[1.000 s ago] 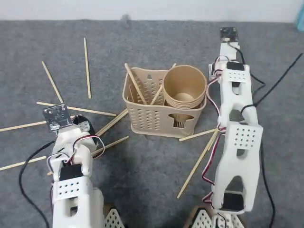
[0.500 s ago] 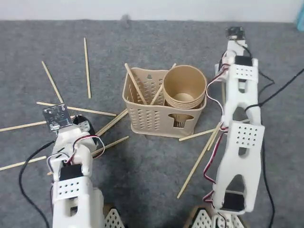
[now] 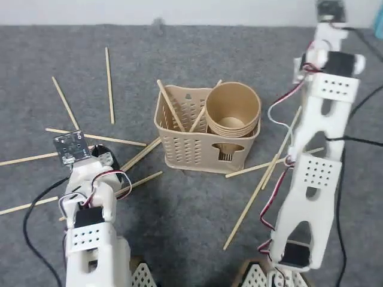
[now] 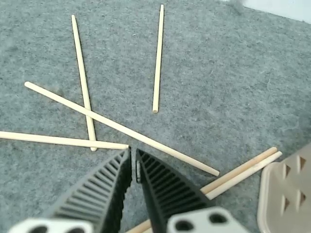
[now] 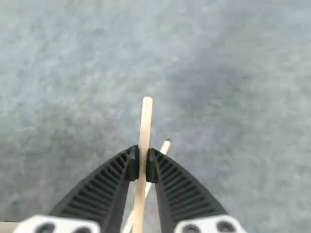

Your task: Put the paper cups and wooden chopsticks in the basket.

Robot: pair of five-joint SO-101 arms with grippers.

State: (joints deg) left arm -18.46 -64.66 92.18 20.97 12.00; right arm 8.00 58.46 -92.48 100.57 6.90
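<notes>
The beige basket [image 3: 182,146] stands mid-carpet with a stack of paper cups [image 3: 233,107] inside and wooden chopsticks [image 3: 170,106] leaning in its left half. My right gripper [image 5: 142,158] is shut on a chopstick [image 5: 145,121], held above the grey carpet; that arm [image 3: 326,89] stretches toward the back right. My left gripper [image 4: 132,154] is shut on nothing, low over the carpet close to crossed chopsticks [image 4: 87,114], left of the basket [image 4: 289,194]. In the high view it sits at the lower left [image 3: 105,158].
Loose chopsticks lie scattered left of the basket [image 3: 109,84] and in front of it on the right [image 3: 248,206]. Black cables [image 3: 353,104] run along the right side. The basket edge is near the left gripper.
The right arm has swung up and toward the back right corner, away from the basket. The left arm has not moved.
</notes>
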